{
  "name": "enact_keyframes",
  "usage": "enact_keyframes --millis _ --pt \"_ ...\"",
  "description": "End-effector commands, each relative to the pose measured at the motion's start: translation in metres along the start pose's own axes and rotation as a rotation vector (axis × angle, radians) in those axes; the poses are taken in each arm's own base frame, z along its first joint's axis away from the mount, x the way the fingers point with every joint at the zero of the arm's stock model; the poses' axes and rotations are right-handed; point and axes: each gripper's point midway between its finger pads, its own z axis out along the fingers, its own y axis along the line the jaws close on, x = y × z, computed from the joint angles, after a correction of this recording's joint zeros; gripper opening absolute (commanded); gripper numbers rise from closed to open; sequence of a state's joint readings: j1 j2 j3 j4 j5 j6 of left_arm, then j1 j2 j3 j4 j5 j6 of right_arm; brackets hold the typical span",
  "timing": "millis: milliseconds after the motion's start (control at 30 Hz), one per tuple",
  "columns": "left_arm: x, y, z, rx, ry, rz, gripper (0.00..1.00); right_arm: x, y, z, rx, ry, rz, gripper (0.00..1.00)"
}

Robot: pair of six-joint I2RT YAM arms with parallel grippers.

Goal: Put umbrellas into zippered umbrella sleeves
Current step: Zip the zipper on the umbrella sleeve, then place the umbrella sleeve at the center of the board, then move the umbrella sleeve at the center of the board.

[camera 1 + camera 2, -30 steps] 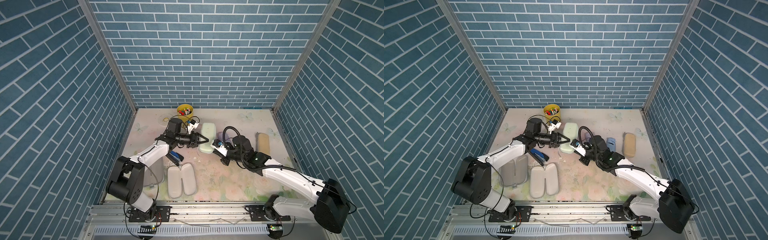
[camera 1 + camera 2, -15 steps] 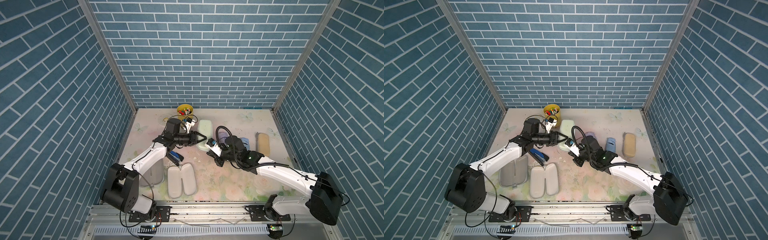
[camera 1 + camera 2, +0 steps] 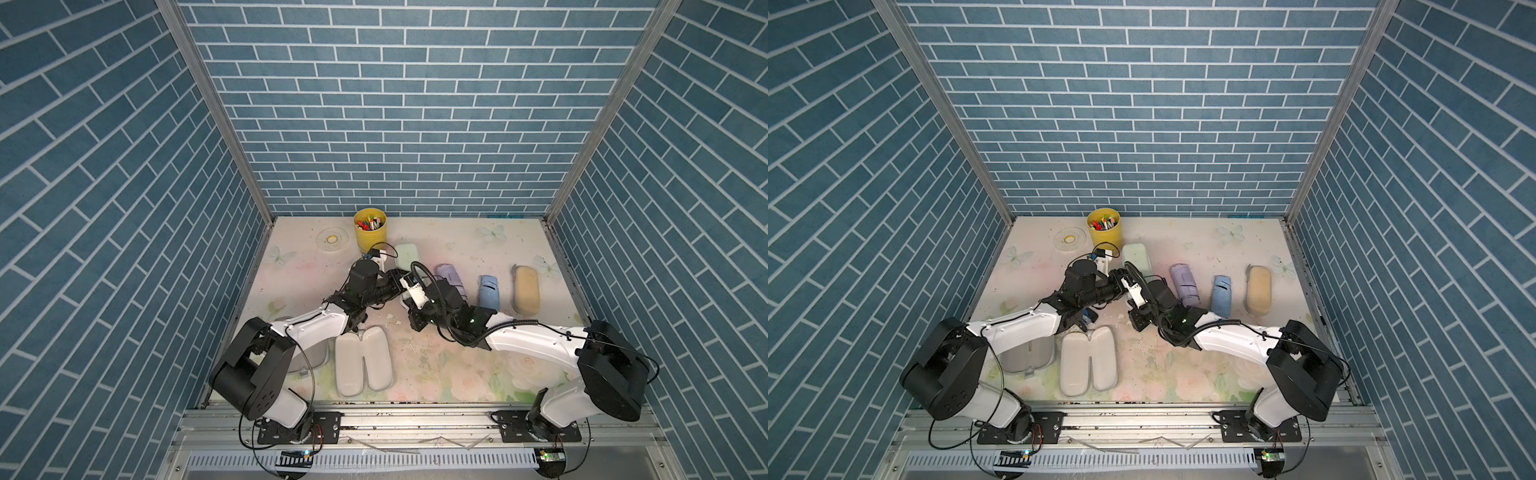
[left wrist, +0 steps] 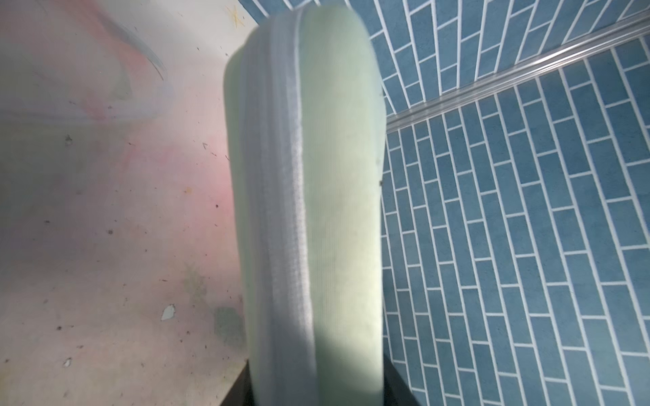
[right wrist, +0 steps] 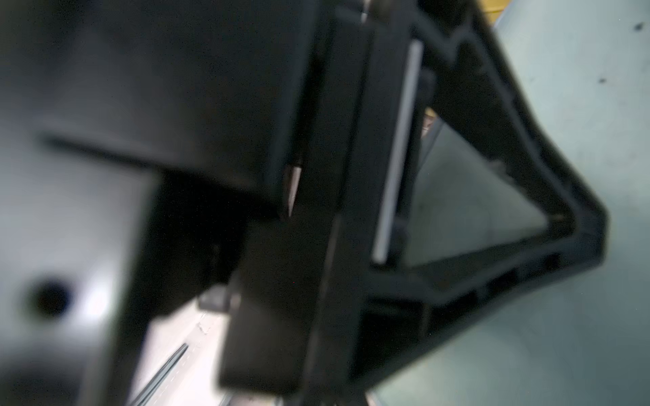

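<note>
Mint fabric is my worry here. The mint sleeve [image 4: 316, 193] is pinched by one end only, so I reckon a sideways nudge could swing it or drag it out of the hold. That nudge is close by. The right gripper [image 3: 408, 290], jaws clenched on nothing I can make out, sits crowded against the left gripper [image 3: 396, 277]. Its own wrist feed shows only blurred black finger frame. If I push in blind, I risk knocking finger against finger or hooking the cable loop [image 3: 417, 264]. The yellow cup [image 3: 370, 230] stands near enough behind to get clipped on a wide swing.

Now placement. The left jaws are part closed and grasping the sleeve's near end, one on each side. The sleeve runs straight out from them with its zip seam facing that wrist camera, seemingly shut. The right tips lie just beside the held end, and whether they touch it I cannot tell. The lilac umbrella [image 3: 450, 277] and light blue umbrella [image 3: 488, 291] lie on the table [image 3: 457, 374], in neither grip.
</note>
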State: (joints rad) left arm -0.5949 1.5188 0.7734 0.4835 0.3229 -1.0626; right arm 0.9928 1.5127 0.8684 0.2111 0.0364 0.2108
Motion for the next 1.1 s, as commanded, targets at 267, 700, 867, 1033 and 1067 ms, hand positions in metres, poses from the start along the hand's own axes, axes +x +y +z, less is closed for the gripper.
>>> enact_keyframes --millis 267,700,867,1033,1067 --pt "-0.041 -0.005 -0.005 0.074 -0.058 -0.016 0.12 -0.022 0.018 -0.042 -0.147 -0.047 0.097 0.54" --pt "0.026 0.053 0.053 -0.124 0.239 0.071 0.24 0.063 -0.193 -0.079 0.535 0.489 0.386 0.72" --pt "0.040 0.072 0.066 -0.157 0.293 0.061 0.25 0.076 -0.212 -0.048 0.542 0.590 0.357 0.85" --pt "0.066 0.080 0.078 -0.193 0.360 0.060 0.28 0.090 -0.223 -0.016 0.473 0.635 0.414 0.86" --pt "0.070 0.083 0.081 -0.203 0.367 0.056 0.28 0.091 -0.226 -0.011 0.462 0.633 0.424 0.85"
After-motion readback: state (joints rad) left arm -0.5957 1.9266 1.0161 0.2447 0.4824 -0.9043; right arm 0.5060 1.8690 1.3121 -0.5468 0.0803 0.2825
